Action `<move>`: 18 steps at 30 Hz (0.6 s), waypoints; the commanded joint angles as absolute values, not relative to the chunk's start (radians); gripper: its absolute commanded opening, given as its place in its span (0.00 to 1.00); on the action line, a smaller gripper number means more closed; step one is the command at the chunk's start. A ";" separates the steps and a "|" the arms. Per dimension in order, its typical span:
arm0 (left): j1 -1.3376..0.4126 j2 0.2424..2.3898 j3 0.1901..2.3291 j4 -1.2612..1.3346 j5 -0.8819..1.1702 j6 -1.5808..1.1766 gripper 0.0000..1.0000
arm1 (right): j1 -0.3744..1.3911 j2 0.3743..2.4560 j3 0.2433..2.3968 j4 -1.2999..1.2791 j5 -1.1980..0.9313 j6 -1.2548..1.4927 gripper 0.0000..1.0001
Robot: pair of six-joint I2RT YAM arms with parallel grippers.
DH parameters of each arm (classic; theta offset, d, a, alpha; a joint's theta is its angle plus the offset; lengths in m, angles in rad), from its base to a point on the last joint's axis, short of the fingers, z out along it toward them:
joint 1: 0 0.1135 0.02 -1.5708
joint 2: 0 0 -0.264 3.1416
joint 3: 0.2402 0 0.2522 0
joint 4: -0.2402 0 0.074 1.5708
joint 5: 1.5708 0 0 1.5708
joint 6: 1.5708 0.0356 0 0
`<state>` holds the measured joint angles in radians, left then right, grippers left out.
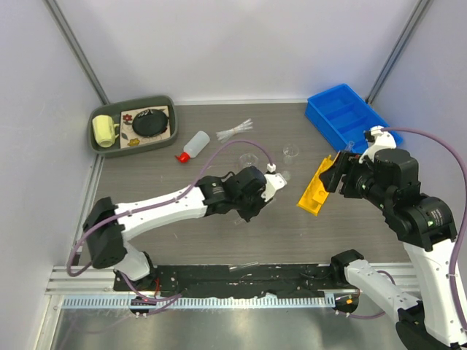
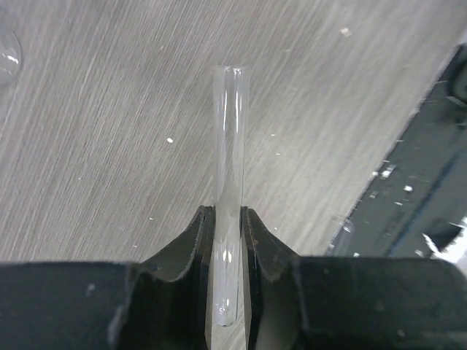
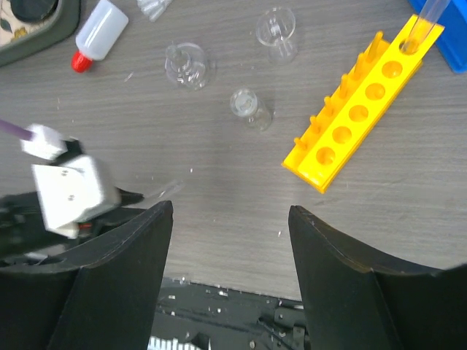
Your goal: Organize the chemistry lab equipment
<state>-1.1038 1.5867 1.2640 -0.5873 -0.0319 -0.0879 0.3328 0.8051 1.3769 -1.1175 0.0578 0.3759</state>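
My left gripper (image 1: pixel 245 212) is shut on a clear test tube (image 2: pixel 230 175), which sticks out ahead of the jaws over bare table near the front edge. My right gripper (image 3: pixel 230 219) is open and empty, hovering beside the near end of the long yellow rack (image 1: pixel 316 187), which lies on the table (image 3: pixel 361 109). One clear tube (image 3: pixel 425 20) stands in the rack's far hole. Three small glass beakers (image 1: pixel 249 159) (image 1: pixel 290 153) (image 1: pixel 284 175) stand mid-table. The white squeeze bottle with red cap (image 1: pixel 192 144) lies on its side. Thin clear pipettes (image 1: pixel 233 132) lie behind it.
A blue divided bin (image 1: pixel 344 115) sits at the back right, behind the rack. A green tray (image 1: pixel 131 102) at the back left holds a yellow mug (image 1: pixel 104 131) and a round black object (image 1: pixel 152 122). A black strip (image 1: pixel 241 278) runs along the table's front edge.
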 commanded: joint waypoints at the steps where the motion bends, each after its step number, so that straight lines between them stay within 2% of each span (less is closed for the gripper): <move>1: -1.098 1.451 1.302 -0.615 0.093 -0.089 0.00 | 0.337 0.821 1.443 -1.170 -0.024 0.354 0.70; 7: -1.100 1.310 1.267 -0.600 0.192 -0.121 0.00 | 0.341 0.873 1.519 -1.198 -0.161 0.348 0.70; 13: -1.100 1.175 1.212 -0.584 0.213 -0.132 0.00 | 0.341 0.905 1.503 -1.114 -0.363 0.374 0.70; 18: -1.100 1.082 1.172 -0.560 0.222 -0.133 0.00 | 0.341 0.933 1.462 -1.037 -0.451 0.376 0.70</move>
<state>-1.1038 1.1503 1.1992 -0.6022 0.1883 -0.1249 0.3347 0.9150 1.4868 -1.1473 -0.3157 0.3714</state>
